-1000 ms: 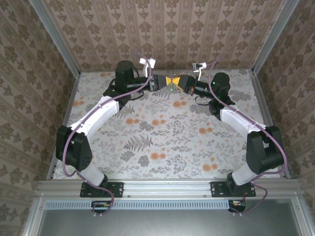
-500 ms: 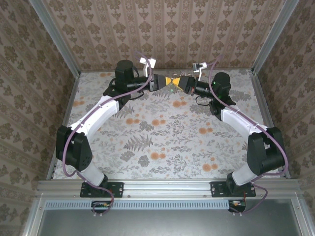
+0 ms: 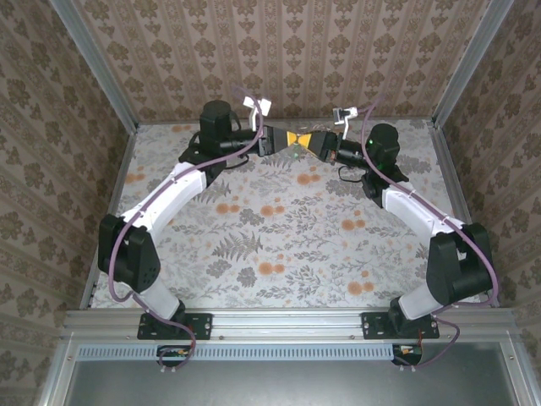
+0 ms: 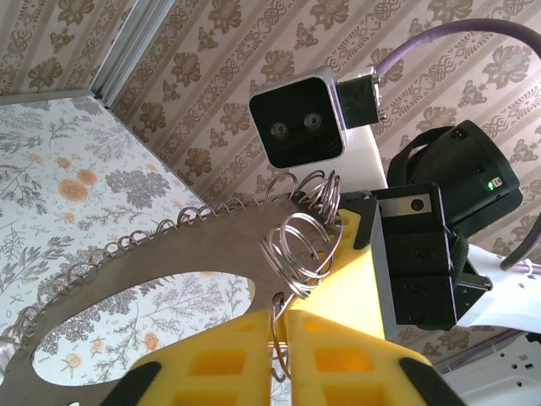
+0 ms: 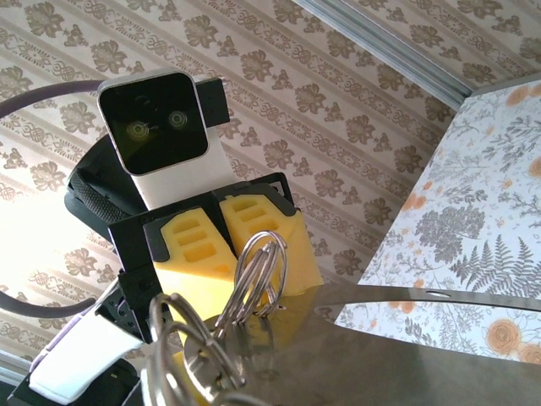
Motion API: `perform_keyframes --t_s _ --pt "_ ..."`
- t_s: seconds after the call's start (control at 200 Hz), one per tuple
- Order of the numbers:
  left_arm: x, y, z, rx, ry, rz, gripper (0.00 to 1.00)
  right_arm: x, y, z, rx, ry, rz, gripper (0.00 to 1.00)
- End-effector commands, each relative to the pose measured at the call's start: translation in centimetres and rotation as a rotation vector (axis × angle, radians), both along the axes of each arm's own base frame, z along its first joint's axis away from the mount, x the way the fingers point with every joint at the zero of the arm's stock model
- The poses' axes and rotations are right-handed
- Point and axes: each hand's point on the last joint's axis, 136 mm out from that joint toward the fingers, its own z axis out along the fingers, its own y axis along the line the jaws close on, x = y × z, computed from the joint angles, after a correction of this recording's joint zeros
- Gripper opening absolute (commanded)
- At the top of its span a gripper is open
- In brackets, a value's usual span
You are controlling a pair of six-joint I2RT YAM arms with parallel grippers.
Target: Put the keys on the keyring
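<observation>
On the left, the left gripper (image 4: 277,326) had its yellow ribbed fingers drawn almost together, pinching the thin silvery wire ring (image 5: 247,275), whose coils stood up out of the narrow gap. Just beyond it we saw the keyring (image 4: 169,252), a flat, grey-brown band around a wide oval opening. It was dull and stiff-looking, and its outer edge was lined with a row of small wire loops. It was lifted clear of the flowered table (image 3: 279,241), near the far wall, with a cluster of springy round coils at the end nearest the fingers. From above, a small green speck sat just beneath the meeting point; we took it for the key (image 3: 295,153), though it was too small to be sure. On the right, the right gripper (image 3: 306,141) was fully closed, and we judged it to be gripping the end of the band, which ran out from its fingers. We read this as the threading step, with both parts braced in the air. The next move likely called for a firm pinch and a small, careful twist to work the coil along without the thin wire slipping free.
</observation>
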Motion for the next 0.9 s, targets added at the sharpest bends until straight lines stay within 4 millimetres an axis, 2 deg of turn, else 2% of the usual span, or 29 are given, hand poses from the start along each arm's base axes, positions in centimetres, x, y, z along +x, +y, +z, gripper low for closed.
perform_keyframes --t_s 0.0,0.1,0.32,0.365,0.45,0.535,0.75,0.89 --pt "-1.2 -1.4 1.3 -0.022 -0.063 -0.069 0.08 -2.3 0.9 2.0 -0.007 -0.077 0.081 0.00" --pt "-1.3 -1.6 1.4 -0.023 -0.065 -0.076 0.00 -2.3 1.0 2.0 -0.011 -0.079 0.085 0.00" --pt "-0.9 -1.6 1.5 -0.029 -0.055 -0.030 0.00 -2.0 0.9 1.9 -0.017 -0.083 0.068 0.00" --pt "-0.7 -1.5 1.5 -0.034 -0.052 0.001 0.00 -1.9 0.8 1.9 -0.017 -0.086 0.058 0.11" --pt "-0.4 -1.3 1.9 -0.049 -0.049 0.054 0.00 -1.8 0.7 1.9 -0.016 -0.100 0.042 0.25" --pt "-0.1 -1.1 2.2 -0.063 -0.047 0.087 0.00 -1.7 0.6 1.7 -0.012 -0.107 0.031 0.33" --pt "0.3 -0.9 2.5 -0.079 -0.036 0.128 0.00 -1.7 0.3 1.0 0.008 -0.119 0.006 0.39" --pt "0.8 -0.7 2.5 -0.096 -0.023 0.160 0.00 -1.6 0.2 0.7 0.012 -0.124 -0.018 0.40"
